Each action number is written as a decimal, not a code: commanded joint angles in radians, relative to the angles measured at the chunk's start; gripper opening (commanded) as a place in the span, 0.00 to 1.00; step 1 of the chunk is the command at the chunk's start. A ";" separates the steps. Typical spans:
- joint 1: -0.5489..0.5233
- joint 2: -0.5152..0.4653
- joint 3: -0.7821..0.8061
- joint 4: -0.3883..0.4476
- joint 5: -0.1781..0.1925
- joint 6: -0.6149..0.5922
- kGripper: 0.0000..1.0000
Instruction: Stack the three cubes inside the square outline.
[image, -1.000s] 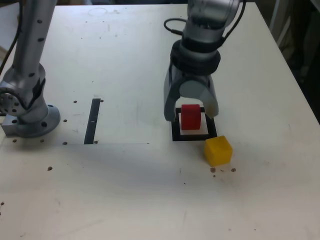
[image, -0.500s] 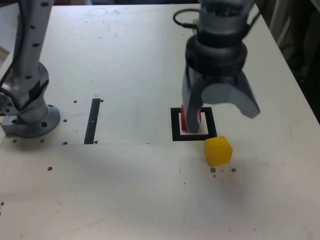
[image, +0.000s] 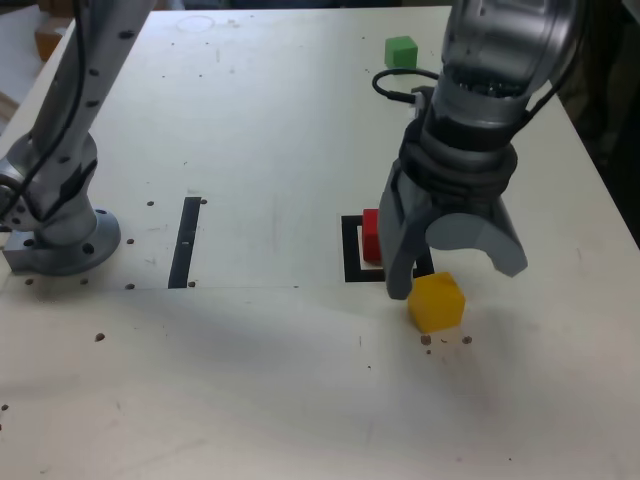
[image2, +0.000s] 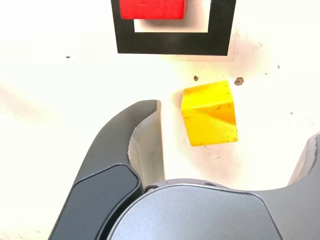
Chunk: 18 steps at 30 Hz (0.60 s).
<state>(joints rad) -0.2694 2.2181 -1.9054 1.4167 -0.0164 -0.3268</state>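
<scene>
Well, the table (image: 250, 120) is mostly bare: a black strip (image: 186, 241) lies near the arm's base (image: 62, 235), well apart from the work. The green cube (image: 401, 50) sits alone near the far edge, with open surface all round it. The red cube (image: 371, 236) rests inside the square outline (image: 352, 250), half hidden behind the arm. The gripper (image: 455, 270) hangs with jaws spread wide and empty above the yellow cube (image: 436, 301), which lies between them just outside the outline's near corner.
</scene>
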 joint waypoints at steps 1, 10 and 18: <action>0.001 0.010 0.006 -0.008 0.000 0.010 0.98; 0.001 0.005 0.077 -0.079 -0.002 0.020 0.98; 0.001 0.020 0.104 -0.107 -0.001 0.021 0.97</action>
<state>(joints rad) -0.2694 2.2309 -1.8041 1.3141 -0.0174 -0.3069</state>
